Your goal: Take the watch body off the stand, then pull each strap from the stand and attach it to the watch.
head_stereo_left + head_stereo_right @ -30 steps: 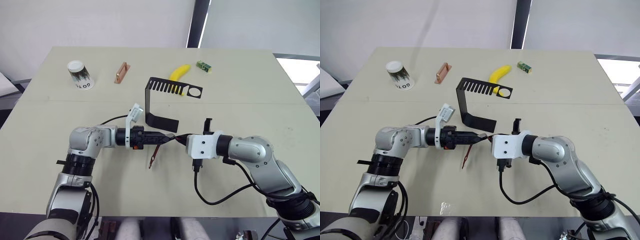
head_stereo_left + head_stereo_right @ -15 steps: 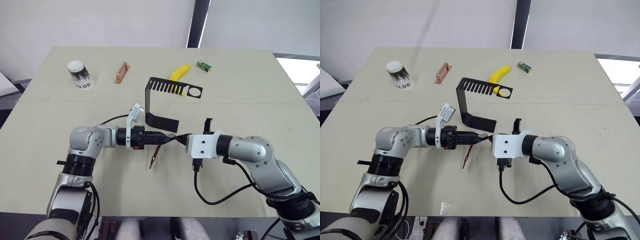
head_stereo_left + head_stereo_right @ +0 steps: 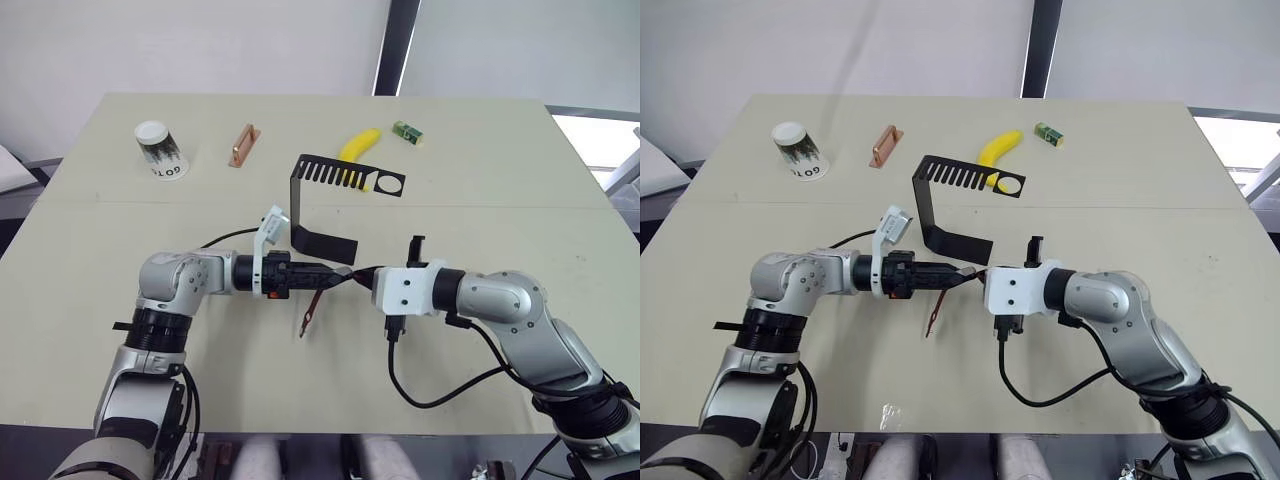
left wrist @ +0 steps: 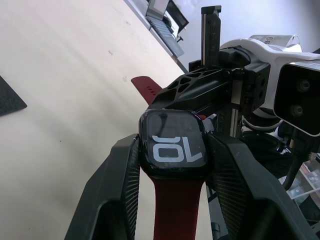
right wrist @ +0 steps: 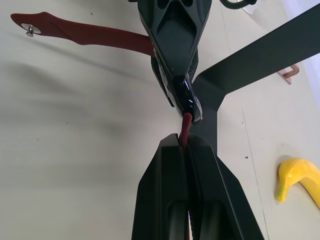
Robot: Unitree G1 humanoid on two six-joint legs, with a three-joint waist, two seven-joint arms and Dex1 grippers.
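Observation:
My left gripper (image 3: 333,277) is shut on the watch body (image 4: 174,150), a dark rounded-square case with a glassy face. One maroon strap (image 3: 310,311) hangs from the case toward the table, its end with a metal stud (image 5: 31,31). My right gripper (image 5: 185,138) meets the left one fingertip to fingertip and is shut on the second maroon strap (image 5: 186,125), whose end touches the edge of the case. The black stand (image 3: 320,200) rests on the table just behind both grippers, with nothing on its comb arm.
At the back of the table stand a paper cup (image 3: 160,150), a copper bar (image 3: 241,146), a banana (image 3: 358,147) and a small green box (image 3: 406,131). A black cable (image 3: 440,385) loops under my right forearm near the front edge.

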